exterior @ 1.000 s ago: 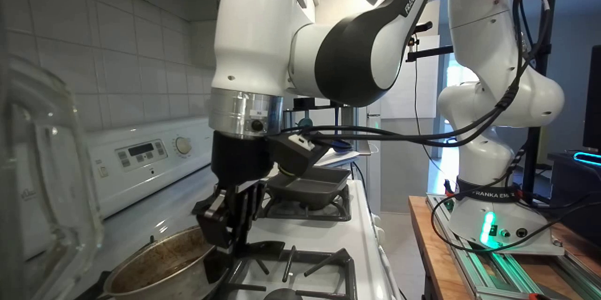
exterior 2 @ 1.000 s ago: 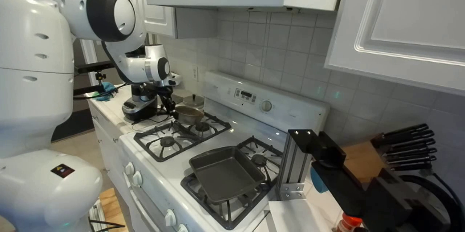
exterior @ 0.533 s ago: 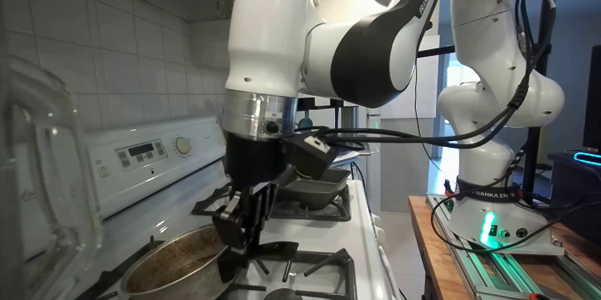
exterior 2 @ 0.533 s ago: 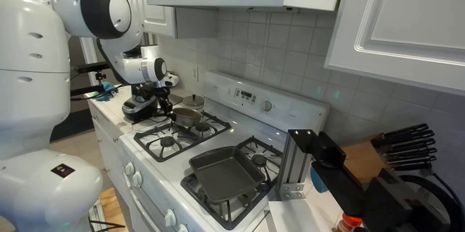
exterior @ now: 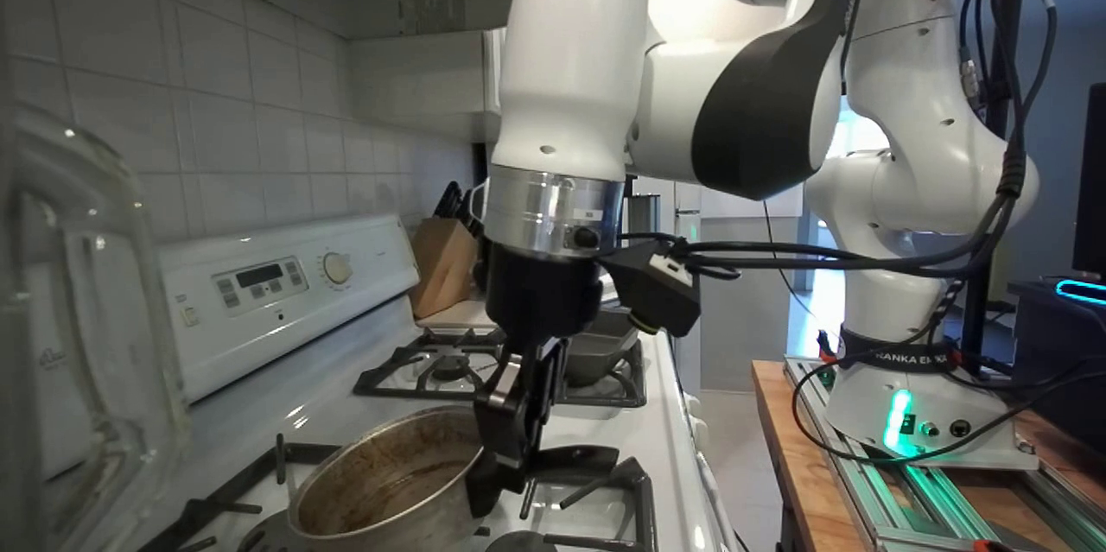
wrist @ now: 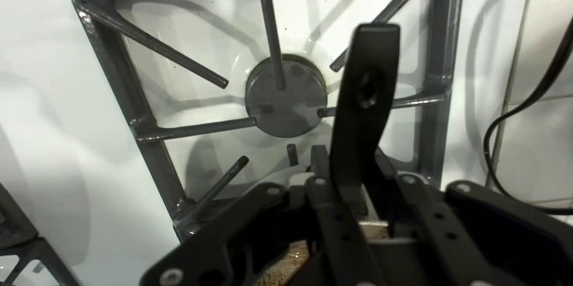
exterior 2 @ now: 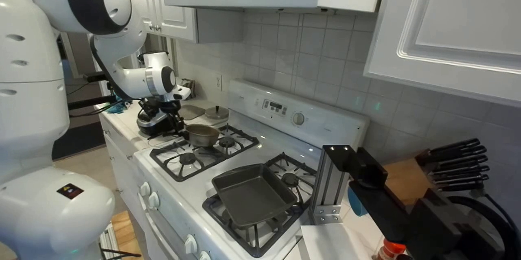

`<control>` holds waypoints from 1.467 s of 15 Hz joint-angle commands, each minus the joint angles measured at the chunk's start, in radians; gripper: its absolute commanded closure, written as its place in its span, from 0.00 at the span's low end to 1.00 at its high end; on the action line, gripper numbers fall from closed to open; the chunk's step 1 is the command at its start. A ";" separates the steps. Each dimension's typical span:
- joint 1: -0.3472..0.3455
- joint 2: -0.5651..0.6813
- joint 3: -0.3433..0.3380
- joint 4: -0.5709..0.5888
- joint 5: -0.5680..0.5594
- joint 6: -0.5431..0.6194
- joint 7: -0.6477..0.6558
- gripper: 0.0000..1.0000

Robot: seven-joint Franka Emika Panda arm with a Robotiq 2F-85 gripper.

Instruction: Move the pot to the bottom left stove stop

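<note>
Tarnished brown covers the inner wall of the steel pot (exterior: 389, 487), which I hold by its dark straight handle (wrist: 374, 57), my end effector (exterior: 508, 448) clamped narrow around it. The pot is near the left edge of the white tabletop (exterior: 605, 431), between the back-left burner (exterior 2: 226, 142) and the bottom left burner (wrist: 291, 111), its handle reaching toward the front edge. Inside, I see brown streaks on its floor. Toward the front right corner, a flat dark rectangular pan (exterior 2: 254, 195) lies on the right-hand grate (exterior 2: 256, 252), its grey floor in view. Past the right edge a wooden block (exterior 2: 405, 176) carries black-handled knives (exterior 2: 458, 166). In an exterior view the pot's base runs off below, and I cannot tell whether it touches the left-hand grate (exterior 2: 165, 167) or hangs above it. In the wrist view my end effector and the picture's lower edge hide most of the pot, leaving slivers of rim and brown wall. My wrist (exterior: 540, 293) hides part of the pan in an exterior view, where a clear form (exterior: 130, 345) at the left is blurred, cut off and hard to name. A red-capped jar (exterior 2: 392, 247) is cropped below; a blue object (exterior 2: 357, 203) shows only in part behind a metal post (exterior 2: 330, 182).
</note>
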 commanded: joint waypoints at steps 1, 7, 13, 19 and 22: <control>-0.019 -0.083 0.027 -0.121 -0.044 0.066 0.054 0.94; -0.051 -0.102 0.075 -0.251 0.021 0.203 0.016 0.94; -0.068 -0.071 0.085 -0.249 0.002 0.219 0.018 0.76; -0.071 -0.073 0.087 -0.251 0.003 0.219 0.018 0.76; -0.071 -0.070 0.093 -0.248 0.021 0.214 0.005 0.94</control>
